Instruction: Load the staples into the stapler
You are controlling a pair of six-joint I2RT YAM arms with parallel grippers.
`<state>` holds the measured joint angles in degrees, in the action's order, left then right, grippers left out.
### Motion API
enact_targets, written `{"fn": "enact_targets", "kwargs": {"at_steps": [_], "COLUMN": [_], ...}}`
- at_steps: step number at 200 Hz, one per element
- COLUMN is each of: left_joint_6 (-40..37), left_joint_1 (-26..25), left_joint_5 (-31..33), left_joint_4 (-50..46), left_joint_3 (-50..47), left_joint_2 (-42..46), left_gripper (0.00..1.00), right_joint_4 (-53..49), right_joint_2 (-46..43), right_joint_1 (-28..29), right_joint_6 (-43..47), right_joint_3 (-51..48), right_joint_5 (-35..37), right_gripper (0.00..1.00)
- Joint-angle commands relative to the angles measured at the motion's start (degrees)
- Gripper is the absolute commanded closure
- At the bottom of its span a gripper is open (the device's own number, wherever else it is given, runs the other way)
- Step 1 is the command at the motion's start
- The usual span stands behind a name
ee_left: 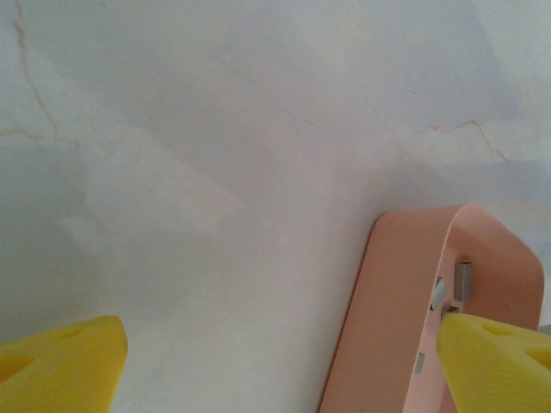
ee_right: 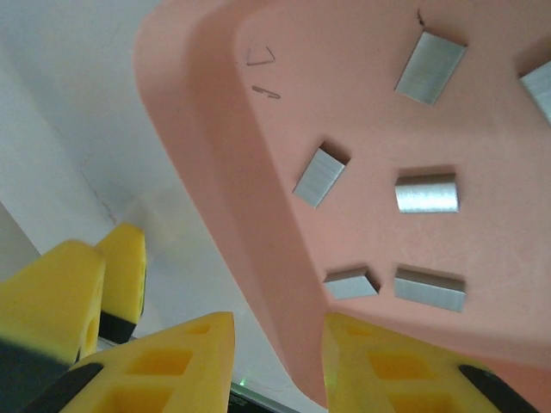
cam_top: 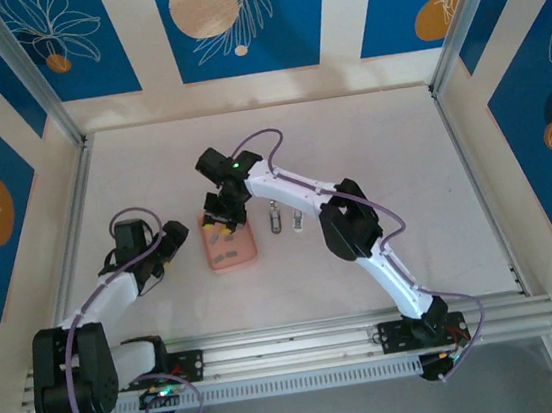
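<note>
The salmon-pink tray (cam_top: pixel 233 250) sits mid-table with several small grey staples (ee_right: pixel 426 193) lying flat on its floor; one staple (ee_left: pixel 463 280) shows by the rim. My right gripper (ee_right: pixel 277 344) hangs over the tray's far-left corner, open, with both fingers over the tray. A gap shows on the outer side. My left gripper (ee_left: pixel 280 344) is wide open low beside the tray's left side, both fingers outside the tray. The small grey stapler (cam_top: pixel 273 217) lies on the table right of the tray.
Another small grey piece (cam_top: pixel 297 221) lies beside the stapler. In the right wrist view the left gripper's yellow finger (ee_right: pixel 69 284) sits close outside the tray. Blue patterned walls and metal rails (cam_top: pixel 52 103) enclose the white table (cam_top: pixel 379 143).
</note>
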<state>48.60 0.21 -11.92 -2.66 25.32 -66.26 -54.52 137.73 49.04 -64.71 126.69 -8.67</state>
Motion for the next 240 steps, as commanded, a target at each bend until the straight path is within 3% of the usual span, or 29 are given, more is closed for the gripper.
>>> {"fn": "enact_targets", "kwargs": {"at_steps": [1, 20, 183, 240], "left_joint_6": [2.03, 2.64, 0.89, 0.05], "left_joint_1": [0.74, 0.67, -0.12, -0.38], "left_joint_5": [1.65, 1.99, 3.53, 4.02], "left_joint_4": [-2.09, -2.05, -3.53, -3.93], "left_joint_3": [-1.18, -1.59, -1.68, -1.50], "left_joint_2": [1.39, 1.74, 3.50, 3.42], "left_gripper": [0.09, 0.09, 0.08, 0.08], "right_joint_4": [-1.52, -2.15, -4.60, -6.78], "right_joint_2": [2.90, 4.57, 10.10, 12.18], "right_joint_1": [0.26, 0.27, 0.93, 0.95], "right_joint_6": [-4.18, -6.77, -21.35, -21.60], "right_joint_3": [3.95, 5.29, 9.76, 12.07], "right_joint_5": [-4.29, -4.78, -1.35, 2.11], "right_gripper": [0.67, 0.73, 0.73, 0.71]}}
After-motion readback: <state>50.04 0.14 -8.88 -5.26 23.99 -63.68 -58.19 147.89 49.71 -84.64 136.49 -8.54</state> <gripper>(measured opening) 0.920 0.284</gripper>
